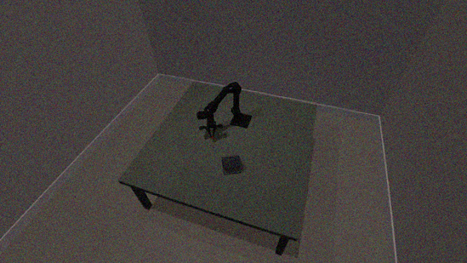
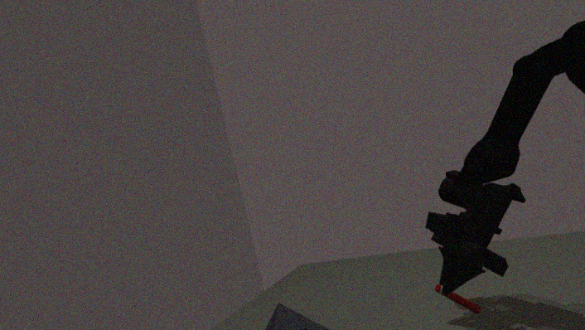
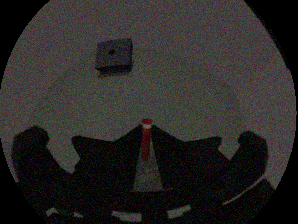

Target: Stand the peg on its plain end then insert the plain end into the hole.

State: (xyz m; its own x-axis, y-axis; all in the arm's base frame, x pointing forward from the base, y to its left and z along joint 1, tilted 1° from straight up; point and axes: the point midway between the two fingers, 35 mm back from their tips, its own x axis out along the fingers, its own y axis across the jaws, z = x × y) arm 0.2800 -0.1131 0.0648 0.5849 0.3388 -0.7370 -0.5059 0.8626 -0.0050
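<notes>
The red peg (image 2: 463, 301) (image 3: 145, 142) has a white band near one end. My gripper (image 2: 446, 293) (image 3: 146, 127) (image 1: 212, 137) is shut on the peg close to that band. In the exterior view the peg is tilted, its banded end up at the fingertips and its plain end lower, pointing back under the gripper towards the arm's side. Whether the plain end touches the table I cannot tell. The sloped panel (image 1: 231, 164) (image 3: 114, 56) stands in front of the arm; its dark hole (image 3: 112, 51) shows in the wrist view. Only the panel's top corner (image 2: 290, 319) shows in the exterior view.
The green table (image 1: 263, 198) carries the arm's base (image 1: 241, 120) at the back and the panel nearer its front edge. The panel lies ahead and slightly left of the gripper in the wrist view. The gripper's shadow (image 2: 510, 311) falls on the table beside the peg.
</notes>
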